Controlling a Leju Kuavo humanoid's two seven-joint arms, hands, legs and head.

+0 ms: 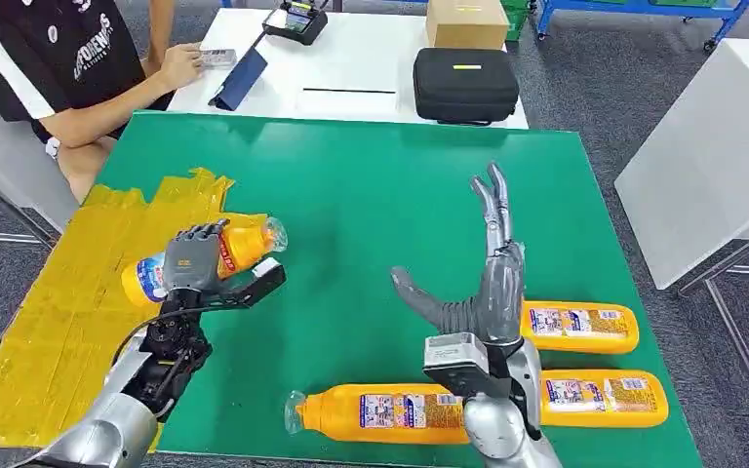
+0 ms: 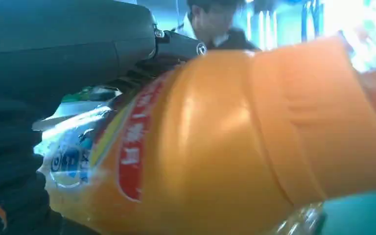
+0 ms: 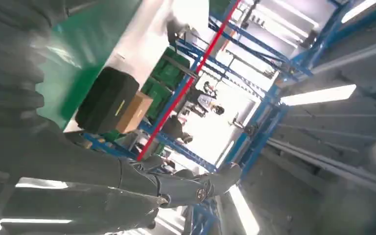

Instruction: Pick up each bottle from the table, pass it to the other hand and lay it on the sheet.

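Over the yellow sheet's [image 1: 49,322] edge, at 9 o'clock on the green table [image 1: 371,195], the left hand [image 1: 195,261] grips an orange bottle [image 1: 244,244]. At 5 o'clock the right hand [image 1: 483,283] is raised, fingers spread and empty, above three bottles [image 1: 390,411] lying flat.

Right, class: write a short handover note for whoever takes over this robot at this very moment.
Left hand holds an orange bottle above the edge of the yellow sheet; not laid down yet.
Right hand is open, raised over the green table, holding nothing.
Three bottles lie on the table: one near the front edge, two at the right.
Done: the pass, apparently. Left: lay this bottle, then move three more.
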